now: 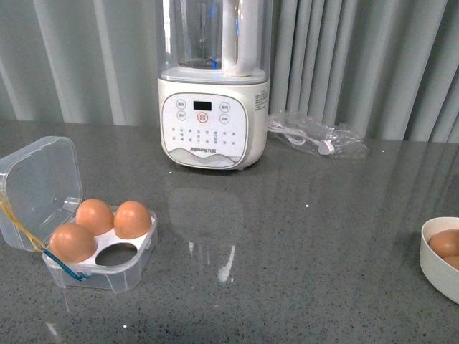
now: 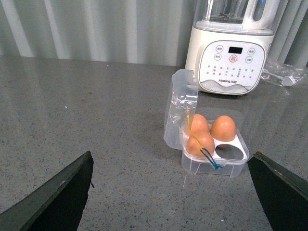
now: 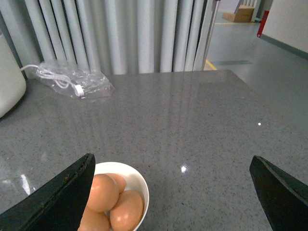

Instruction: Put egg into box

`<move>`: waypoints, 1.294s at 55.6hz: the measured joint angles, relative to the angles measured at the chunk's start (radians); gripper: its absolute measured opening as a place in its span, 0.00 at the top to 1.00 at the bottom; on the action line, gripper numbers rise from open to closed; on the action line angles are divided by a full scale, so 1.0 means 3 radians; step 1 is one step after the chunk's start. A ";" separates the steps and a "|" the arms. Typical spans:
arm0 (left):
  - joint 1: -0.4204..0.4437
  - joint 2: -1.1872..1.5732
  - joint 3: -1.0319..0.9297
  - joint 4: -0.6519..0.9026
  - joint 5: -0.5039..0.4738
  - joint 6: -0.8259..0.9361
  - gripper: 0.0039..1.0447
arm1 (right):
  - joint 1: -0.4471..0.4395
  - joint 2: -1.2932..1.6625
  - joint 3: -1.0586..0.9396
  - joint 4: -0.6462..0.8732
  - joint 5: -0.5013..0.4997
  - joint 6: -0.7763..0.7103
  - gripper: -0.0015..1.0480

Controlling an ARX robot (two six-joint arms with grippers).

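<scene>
The clear plastic box (image 1: 107,276) sits open at the front left, lid (image 1: 39,183) tipped back, with three orange-brown eggs (image 1: 95,215) in its white tray and one empty hole (image 1: 115,253). It also shows in the left wrist view (image 2: 226,166). More eggs (image 3: 103,192) lie in a round white bowl (image 3: 139,185), seen at the right edge of the front view (image 1: 434,265). My left gripper (image 2: 171,192) is open and empty, short of the box. My right gripper (image 3: 171,192) is open and empty beside the bowl. Neither arm shows in the front view.
A white blender (image 1: 214,115) stands at the back middle of the grey stone table (image 1: 287,244). A clear bag with a white cable (image 1: 315,136) lies to its right. Grey curtains hang behind.
</scene>
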 joint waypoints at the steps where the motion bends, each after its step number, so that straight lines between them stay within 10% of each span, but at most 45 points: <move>1: 0.0000 0.0000 0.0000 0.0000 0.0000 0.0000 0.06 | 0.0000 0.0132 0.0057 0.0028 -0.0009 -0.0017 0.07; 35: 0.0000 0.0000 0.0000 0.0000 0.0000 0.0000 0.06 | 0.0211 0.1624 0.0726 -0.0098 -0.0846 -0.0449 0.07; 72: 0.0000 0.0000 0.0000 0.0000 0.0000 0.0000 0.06 | 0.0010 0.2037 0.0446 0.0404 -0.1002 -0.0432 0.07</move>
